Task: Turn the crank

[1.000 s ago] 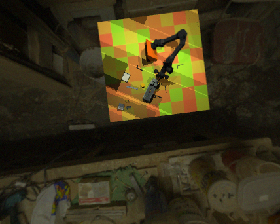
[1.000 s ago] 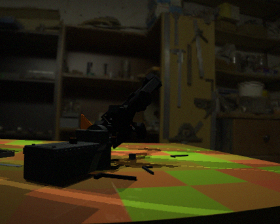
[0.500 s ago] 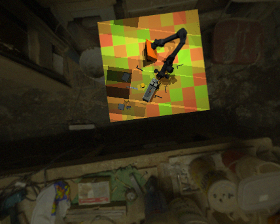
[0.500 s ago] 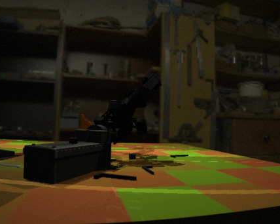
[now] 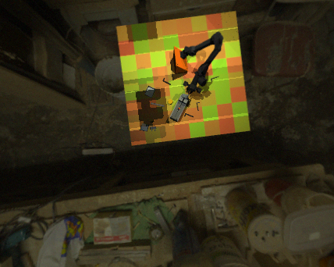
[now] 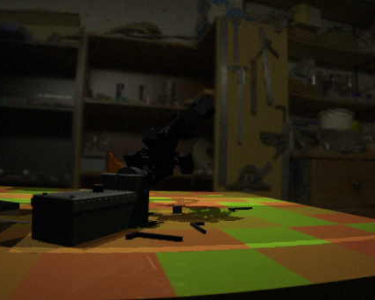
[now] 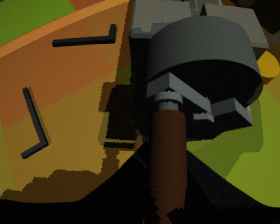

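The machine, a long grey box (image 5: pixel 175 115) (image 6: pixel 84 215), stands on the checkered table. A small red pointer (image 5: pixel 179 108) shows on its top; the brass zero marks are too small to tell, so its level against them cannot be read. At the near-arm end a round grey drum (image 7: pixel 203 42) carries the crank's grey arm (image 7: pixel 188 96) with a brown handle (image 7: pixel 168 140). My gripper (image 5: pixel 190 93) (image 7: pixel 160 148) is shut on the handle, its dark fingers on both sides of it. The handle's far end is hidden in shadow.
Black L-shaped bars lie beside the machine, one (image 5: pixel 198 106) (image 7: pixel 37 120) and another (image 5: pixel 189 115) (image 7: pixel 86 41). A yellow piece (image 5: pixel 170 101) (image 7: pixel 269 64) lies on its other side. Grey blocks (image 5: pixel 150 91) (image 5: pixel 145 127) lie farther left. An orange wedge (image 5: pixel 179 62) (image 6: pixel 114 163) stands near the arm's base.
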Motion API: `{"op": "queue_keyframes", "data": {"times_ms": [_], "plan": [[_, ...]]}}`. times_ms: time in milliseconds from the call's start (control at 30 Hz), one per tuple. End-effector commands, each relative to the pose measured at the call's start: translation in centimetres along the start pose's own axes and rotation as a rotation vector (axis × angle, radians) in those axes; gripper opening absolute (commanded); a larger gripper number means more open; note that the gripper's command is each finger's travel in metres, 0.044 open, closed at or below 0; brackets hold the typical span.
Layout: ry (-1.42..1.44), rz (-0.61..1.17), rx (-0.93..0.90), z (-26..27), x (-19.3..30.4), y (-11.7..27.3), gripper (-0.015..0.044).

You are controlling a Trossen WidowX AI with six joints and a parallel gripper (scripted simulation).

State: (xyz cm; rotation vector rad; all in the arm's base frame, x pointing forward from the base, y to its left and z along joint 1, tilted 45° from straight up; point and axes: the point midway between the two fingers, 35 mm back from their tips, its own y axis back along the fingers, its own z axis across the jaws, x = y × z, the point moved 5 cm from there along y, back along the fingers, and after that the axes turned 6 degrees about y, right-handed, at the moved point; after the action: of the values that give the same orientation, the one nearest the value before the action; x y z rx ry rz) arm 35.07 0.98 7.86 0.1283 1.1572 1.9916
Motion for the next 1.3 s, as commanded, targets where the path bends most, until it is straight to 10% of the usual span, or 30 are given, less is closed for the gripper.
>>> {"op": "queue_keyframes", "data": {"times_ms": [0, 1267], "plan": [[-0.008, -0.010, 0.008, -0.7, -0.4, 0.5, 0.0000], [-0.008, -0.010, 0.009, -3.1, -0.2, 0.7, 0.0000]]}}
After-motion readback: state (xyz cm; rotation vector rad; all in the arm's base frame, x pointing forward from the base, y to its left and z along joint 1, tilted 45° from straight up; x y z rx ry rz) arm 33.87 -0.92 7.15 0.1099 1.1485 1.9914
